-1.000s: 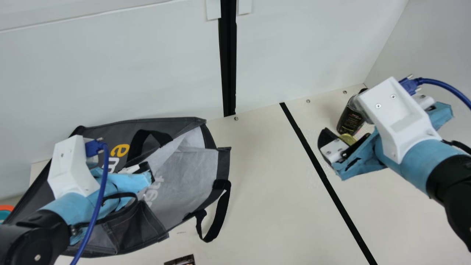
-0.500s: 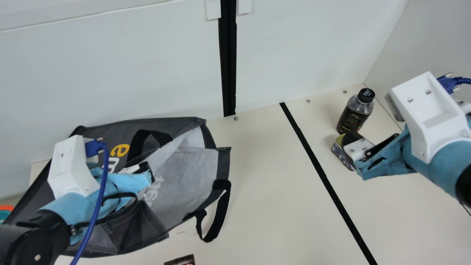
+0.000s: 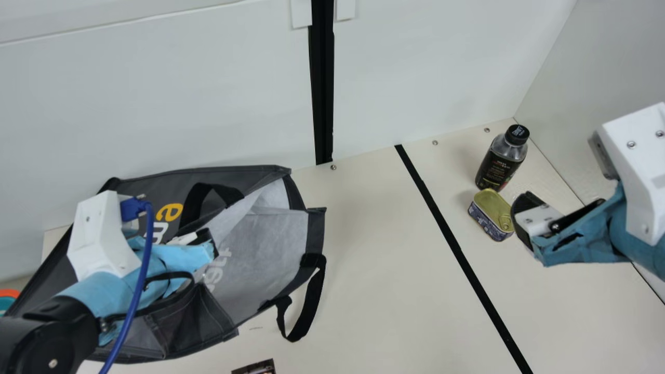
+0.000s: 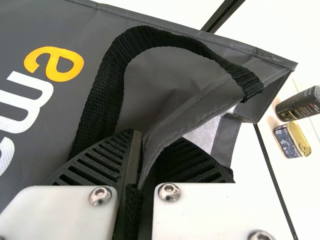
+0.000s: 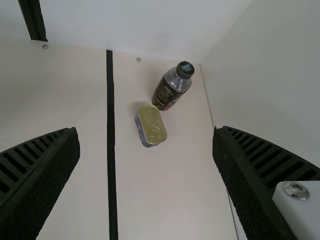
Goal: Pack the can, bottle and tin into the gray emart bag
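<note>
Main risk: with the right tool (image 5: 145,131) backing away from the tin (image 3: 491,212), a finger could knock the bottle (image 3: 499,161), which stands upright just behind it and, being tall, would topple easily.
Second risk: the low tin gives little side to grasp, so a shallow pinch could slip off or push it into the bottle.
Bag risk: the soft gray emart bag (image 3: 249,179) may fold inward or drag if the left tool (image 4: 142,145) loosens or pulls, narrowing the mouth before anything goes in.
Left tool: clenched on the gray emart bag's edge, its fabric between the fingers.
Right tool: released, fingers spread wide, over the counter (image 3: 363,259) near the tin.
Tin: flat on the counter, lid up, at the bottle's foot; I cannot tell whether they touch.
Bottle: capped, on the counter near the side wall (image 3: 587,104).
Straps: one front strap (image 4: 102,100) arches beside the left tool; a side strap (image 3: 316,293) loops from the rim onto the counter, and could snag an incoming load.
Cable: a blue cable (image 3: 138,291) hangs over the bag's pocket side.
Others: a black line (image 3: 451,239) between bag and tin; an orange-and-teal object (image 3: 6,302) at the main view's left edge; at its lower edge a dark printed item (image 3: 254,368), too cut off to name fairly.
</note>
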Motion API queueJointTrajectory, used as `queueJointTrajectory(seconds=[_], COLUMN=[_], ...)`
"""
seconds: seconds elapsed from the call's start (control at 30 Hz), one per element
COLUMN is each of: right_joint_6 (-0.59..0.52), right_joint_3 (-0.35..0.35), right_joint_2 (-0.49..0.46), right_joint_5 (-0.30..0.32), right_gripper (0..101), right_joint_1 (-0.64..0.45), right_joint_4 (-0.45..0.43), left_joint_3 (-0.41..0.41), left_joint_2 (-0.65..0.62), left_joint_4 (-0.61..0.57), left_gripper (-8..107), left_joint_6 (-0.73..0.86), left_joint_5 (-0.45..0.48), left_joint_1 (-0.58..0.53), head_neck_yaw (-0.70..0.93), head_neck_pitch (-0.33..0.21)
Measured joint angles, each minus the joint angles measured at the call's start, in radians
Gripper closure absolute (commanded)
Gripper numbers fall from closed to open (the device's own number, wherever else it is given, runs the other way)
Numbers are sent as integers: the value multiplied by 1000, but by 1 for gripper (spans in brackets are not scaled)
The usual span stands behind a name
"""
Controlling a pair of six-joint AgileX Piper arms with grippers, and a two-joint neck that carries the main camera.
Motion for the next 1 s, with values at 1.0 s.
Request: queueJointTrajectory(seconds=[1.0], right_joint_6=[-4], right_joint_3=[105], right_joint_2=[-77], right_joint_5=[4], right_gripper=[10], right_joint_1=[-197], right_joint_4=[149], left_joint_3=[0], left_joint_2=[0], left_joint_4=[0], left_gripper=[89], left_joint_6=[0], left_joint_5=[0], left_joint_1=[0], head_neck_yaw=[0], head_neck_pitch=[0])
